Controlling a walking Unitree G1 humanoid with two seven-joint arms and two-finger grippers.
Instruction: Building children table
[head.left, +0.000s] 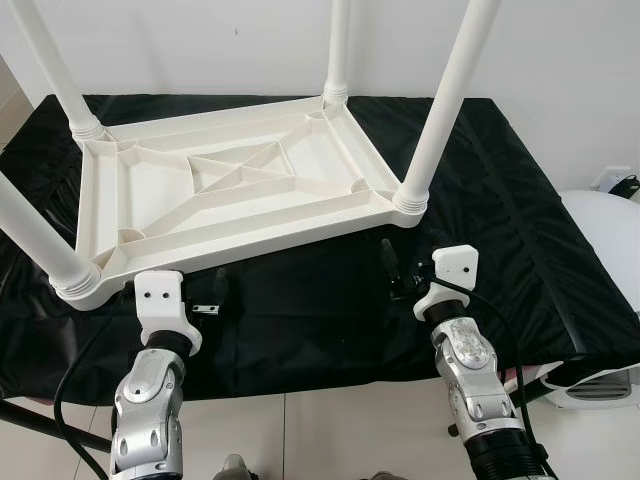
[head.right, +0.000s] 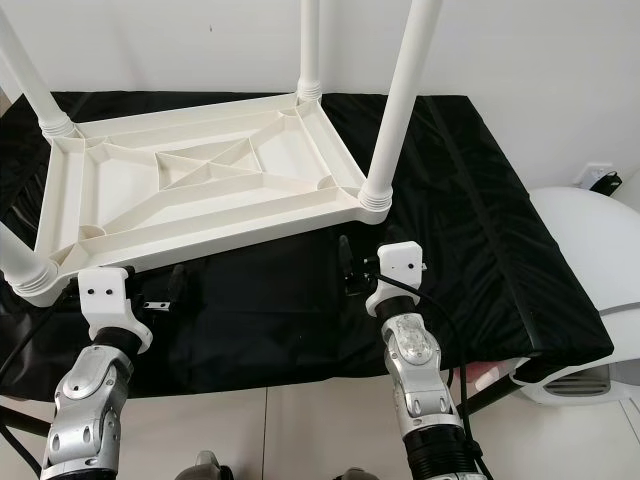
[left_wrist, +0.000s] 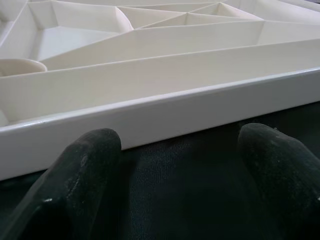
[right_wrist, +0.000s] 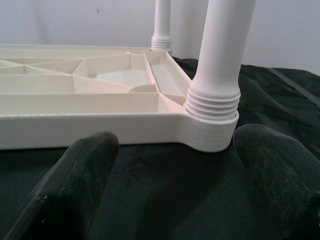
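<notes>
— Left eye view: white plastic table (head.left: 240, 185) upside down on black-covered tabletop (head.left: 500, 230), four legs up. Probably light, stiff, slick.

— Left tool (left_wrist: 175, 165), right tool (right_wrist: 170, 165) both spread wide, empty, just beside near rim. Best gripped by rim or leg base (right_wrist: 212, 125).

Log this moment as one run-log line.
stage: all four legs fitted | table: upside down on black cloth | left gripper: open, at near edge | right gripper: open, by near-right leg
</notes>
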